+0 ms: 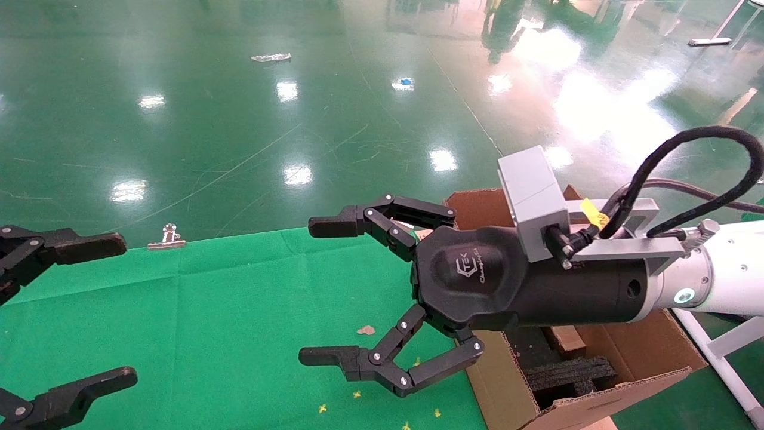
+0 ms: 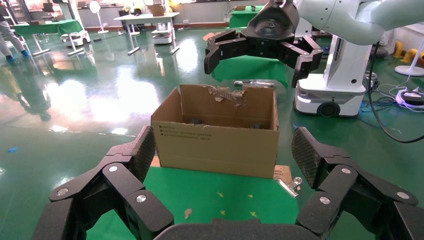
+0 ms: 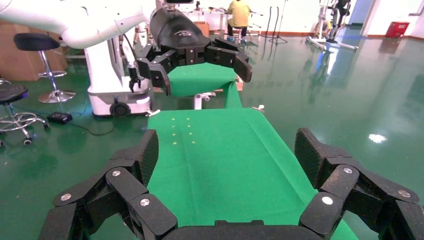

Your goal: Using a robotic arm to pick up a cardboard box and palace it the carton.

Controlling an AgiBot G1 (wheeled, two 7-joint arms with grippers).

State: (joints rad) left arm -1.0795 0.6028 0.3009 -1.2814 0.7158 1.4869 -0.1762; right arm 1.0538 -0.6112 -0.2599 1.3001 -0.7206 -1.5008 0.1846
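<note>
Apparently close to the end of the cycle, with placement judged done. Note the right hand (image 1: 307,291) on the robotic arm (image 1: 722,280): fingers spread wide apart, nothing between them, hovering above the green counter (image 1: 239,298) just beside the near wall of the carton (image 1: 507,388). Note the left hand (image 1: 126,309) at the left edge of the counter: likewise spread apart and empty, parked well clear of the carton.

Locate the cardboard box (image 1: 564,338) as a small brown block inside the carton, lying next to the black foam (image 1: 567,373) and partly hidden under the body of the right hand. Treat this identification as probable only; cannot confirm the round hole or the tape from here. See no matching block in the middle of the counter, only small scraps and a metal clip (image 1: 167,237) at the far edge.

Read the status as follows:
- Pick-up: judged complete, given no block on the open counter and none in either hand
- Transfer into the carton: judged complete, given the block beside the foam
- Release: complete, given the empty, open right hand
- Remaining: withdrawal of the right arm to a parked pose, and a check that the block sits level inside
</note>
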